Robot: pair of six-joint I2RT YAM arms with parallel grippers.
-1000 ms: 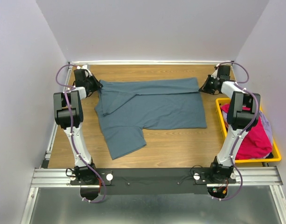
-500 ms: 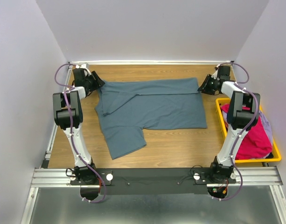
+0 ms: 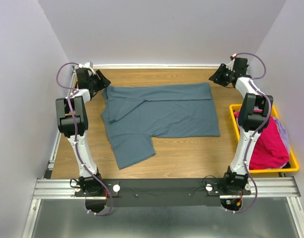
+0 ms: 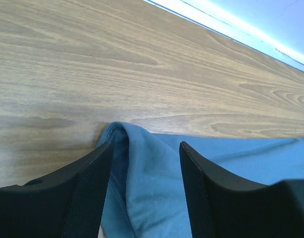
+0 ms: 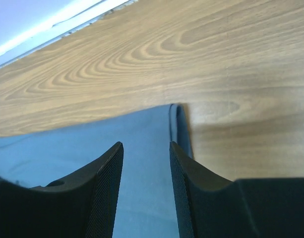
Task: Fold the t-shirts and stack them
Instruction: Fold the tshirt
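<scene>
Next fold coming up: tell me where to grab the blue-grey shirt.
Probably the flap jutting from the shirt at near left: pinch its near corner, coming from the near side. It lies flat and sticks out past the rest.

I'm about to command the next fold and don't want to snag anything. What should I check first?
1. Cloth out of left pincer: ok, jaws apart at a far corner of the slate shirt.
2. Cloth out of right pincer: ok, jaws apart at the other far corner.
3. Far fold lying flat: ok, its edge runs straight.
4. Shirt squared up: not ok, one flap juts toward the near left.
5. Other items out of the way: ok, the yellow bin sits at the right edge with the magenta shirt inside.
</scene>
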